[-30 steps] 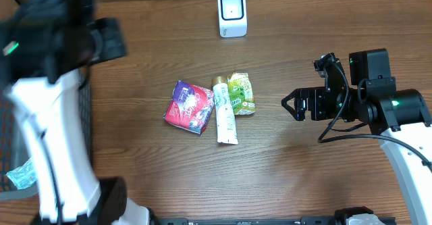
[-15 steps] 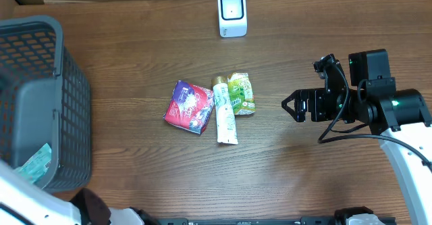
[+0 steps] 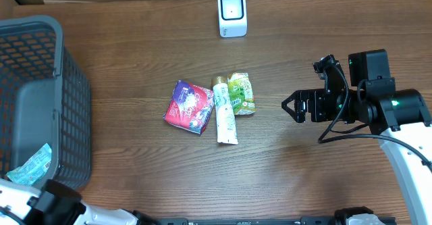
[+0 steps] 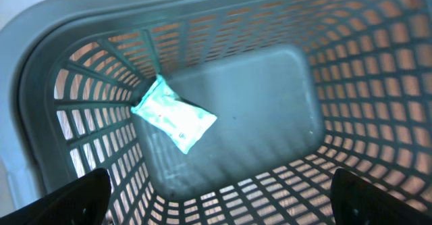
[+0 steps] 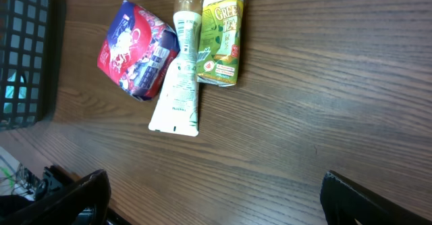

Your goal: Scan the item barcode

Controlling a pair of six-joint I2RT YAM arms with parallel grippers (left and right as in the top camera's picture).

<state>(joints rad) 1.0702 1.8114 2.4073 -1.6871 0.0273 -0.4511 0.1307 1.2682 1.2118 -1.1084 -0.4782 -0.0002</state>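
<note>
- Overhead view, far left: the basket (image 3: 64,63) sits at the edge of the table (image 3: 135,42), with a teal packet (image 3: 30,168) lying on its floor against one wall.
- My left gripper (image 4: 223,208) hangs over that basket, fingers spread wide and nothing between them. If I pull it away carelessly, I could clip the rim and drag the basket.
- In the middle lie the things I judge are left to scan: a red pouch (image 3: 190,107), a white tube (image 3: 225,115) and a green carton (image 3: 241,93). The tube is wedged between the other two and touches both.
- Grabbing any one of them risks shoving its neighbours or pinching two at once. The tube may roll and the soft pouch may slip.
- I cannot make out a clear barcode on any of them, so I might show the wrong face.
- The scanner (image 3: 232,13) stands at the back, well apart from the pile, with nothing in between.
- My right gripper (image 3: 289,107) is released and empty. It hovers to the right, well apart from the carton.
</note>
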